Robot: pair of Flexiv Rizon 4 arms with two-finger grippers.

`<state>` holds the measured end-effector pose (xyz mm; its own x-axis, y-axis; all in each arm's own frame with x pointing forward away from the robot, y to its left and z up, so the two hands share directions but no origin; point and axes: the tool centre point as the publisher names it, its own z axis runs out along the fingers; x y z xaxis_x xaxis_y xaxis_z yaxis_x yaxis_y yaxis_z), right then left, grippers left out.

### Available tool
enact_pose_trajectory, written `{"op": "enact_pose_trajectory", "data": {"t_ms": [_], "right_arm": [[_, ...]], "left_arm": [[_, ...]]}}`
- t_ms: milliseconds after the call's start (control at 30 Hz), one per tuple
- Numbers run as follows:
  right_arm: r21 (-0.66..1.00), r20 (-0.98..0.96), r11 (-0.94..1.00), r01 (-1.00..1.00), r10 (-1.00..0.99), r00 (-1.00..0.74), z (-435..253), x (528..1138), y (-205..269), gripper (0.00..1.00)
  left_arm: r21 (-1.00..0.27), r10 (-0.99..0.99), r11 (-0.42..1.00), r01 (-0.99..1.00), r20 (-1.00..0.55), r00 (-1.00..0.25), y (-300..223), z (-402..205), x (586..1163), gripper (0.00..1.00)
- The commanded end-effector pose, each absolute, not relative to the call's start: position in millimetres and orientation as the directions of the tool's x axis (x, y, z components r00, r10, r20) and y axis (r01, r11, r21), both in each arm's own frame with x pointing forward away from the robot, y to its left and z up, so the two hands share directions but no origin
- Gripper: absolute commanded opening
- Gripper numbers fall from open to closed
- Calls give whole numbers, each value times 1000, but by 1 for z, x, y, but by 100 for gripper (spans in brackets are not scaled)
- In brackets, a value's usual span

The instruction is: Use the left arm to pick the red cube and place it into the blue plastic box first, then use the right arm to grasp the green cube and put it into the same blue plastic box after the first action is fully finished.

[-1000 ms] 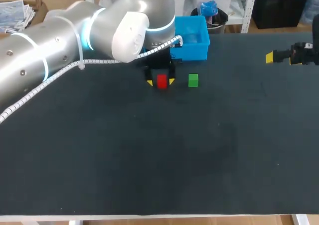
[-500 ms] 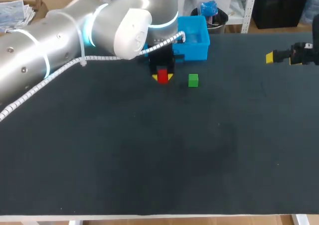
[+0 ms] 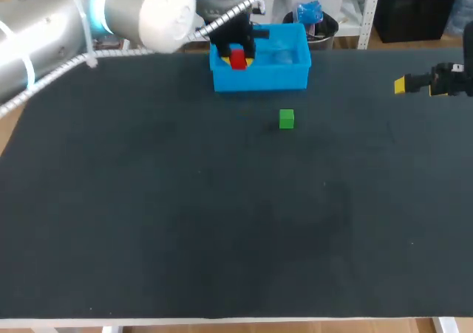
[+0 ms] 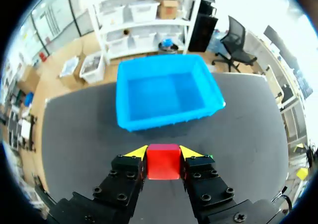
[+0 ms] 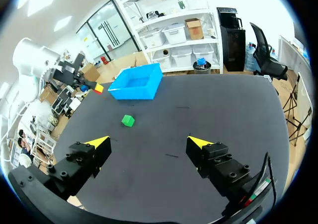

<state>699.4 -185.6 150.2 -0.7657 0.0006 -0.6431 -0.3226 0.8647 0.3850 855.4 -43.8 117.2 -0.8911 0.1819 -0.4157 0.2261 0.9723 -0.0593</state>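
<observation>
Two cubes matter here. The left hand (image 4: pixel 163 153) clamps the red cube (image 3: pixel 237 57) aloft by the blue plastic box's (image 3: pixel 284 78) left end. It would do best to centre over the cavity, lower, then release. The green cube (image 3: pixel 287 119) lies on the surface (image 3: pixel 222 222) just beyond. The right hand (image 5: pixel 149 142) hangs spread wide, empty, far right.

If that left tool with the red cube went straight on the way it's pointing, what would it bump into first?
Probably the box: it sits straight ahead of the left tool, which grips the red cube. Whether it would meet the near wall or the floor first is unclear, since depth is hard to judge.
</observation>
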Motion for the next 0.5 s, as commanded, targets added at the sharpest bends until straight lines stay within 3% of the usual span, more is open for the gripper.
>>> {"op": "enact_pose_trajectory", "data": {"t_ms": [33,267,500], "right_arm": [[383,-643,866,-322,0,-766,150,699,-185,100],[383,-643,866,-322,0,-766,150,699,-185,100],[383,-643,866,-322,0,-766,150,699,-185,100]], "left_arm": [[-81,224,952,296,-477,-850,-29,136,845,0],[-42,347,893,447,-567,-747,-24,140,848,0],[-29,369,879,475,-588,-720,-22,140,849,0]]}}
